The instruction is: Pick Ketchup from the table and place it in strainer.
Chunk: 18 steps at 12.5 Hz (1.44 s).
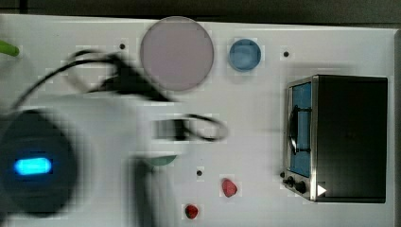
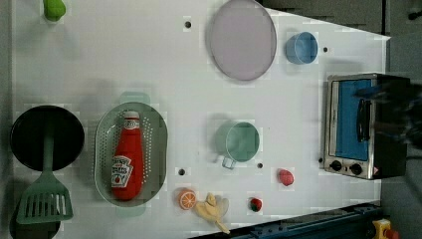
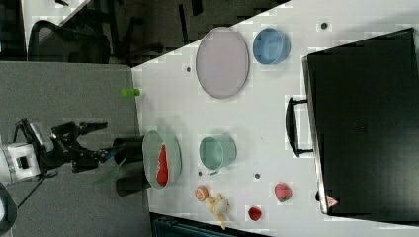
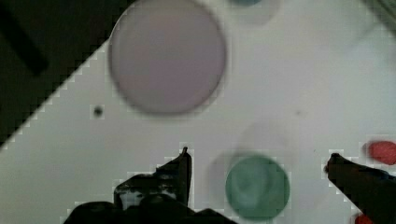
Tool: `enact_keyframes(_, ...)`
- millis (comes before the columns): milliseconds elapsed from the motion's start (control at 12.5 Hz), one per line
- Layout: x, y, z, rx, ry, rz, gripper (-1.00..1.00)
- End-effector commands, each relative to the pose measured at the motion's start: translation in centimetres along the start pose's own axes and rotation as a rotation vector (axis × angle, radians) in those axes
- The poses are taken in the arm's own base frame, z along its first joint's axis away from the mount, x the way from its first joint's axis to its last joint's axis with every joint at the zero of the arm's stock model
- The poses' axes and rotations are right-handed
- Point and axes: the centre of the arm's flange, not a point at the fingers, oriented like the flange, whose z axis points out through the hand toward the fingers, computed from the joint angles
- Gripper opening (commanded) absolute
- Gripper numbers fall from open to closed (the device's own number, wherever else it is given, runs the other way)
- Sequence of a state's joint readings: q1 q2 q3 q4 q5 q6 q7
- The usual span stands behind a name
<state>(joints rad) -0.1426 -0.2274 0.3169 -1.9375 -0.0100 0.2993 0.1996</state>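
The ketchup (image 2: 127,159), a red bottle with a white label, lies lengthwise inside the pale mint strainer (image 2: 102,149) at the left view's lower left. In the right view the ketchup (image 3: 162,165) lies in the strainer (image 3: 174,154) just the same. My gripper (image 3: 104,139) stands open to the right view's left of the strainer, well apart from it and holding nothing. In the wrist view the gripper (image 4: 259,156) has its fingers spread wide, with the teal mug (image 4: 257,187) far below between them. My blurred arm (image 1: 94,142) covers the top view's left half.
A black pan (image 2: 30,137) with a green spatula (image 2: 44,201) sits beside the strainer. A lilac plate (image 2: 242,39), a blue bowl (image 2: 301,48), a toaster oven (image 2: 366,124), an orange slice (image 2: 187,199), a banana (image 2: 213,210), a pinkish fruit (image 2: 285,177) and a small red ball (image 2: 255,204) lie around.
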Motion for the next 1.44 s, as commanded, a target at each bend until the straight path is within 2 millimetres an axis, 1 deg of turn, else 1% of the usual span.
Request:
enact_keyframes(80,5.5,5.5,3.4,-0.079,-0.071,0.100,1.00)
enact_keyframes(160,6.1,6.7,3.0,-0.089,-0.079,0.123,1.00)
enact_keyframes(320,6.2,8.2,2.7,-0.131,-0.118,0.146,1.00)
enact_keyframes(560,6.0,8.3,2.2,-0.124,-0.117,0.148,1.00)
enact_keyframes(1440,6.1,8.5,2.5,-0.128,-0.121,0.150,1.00)
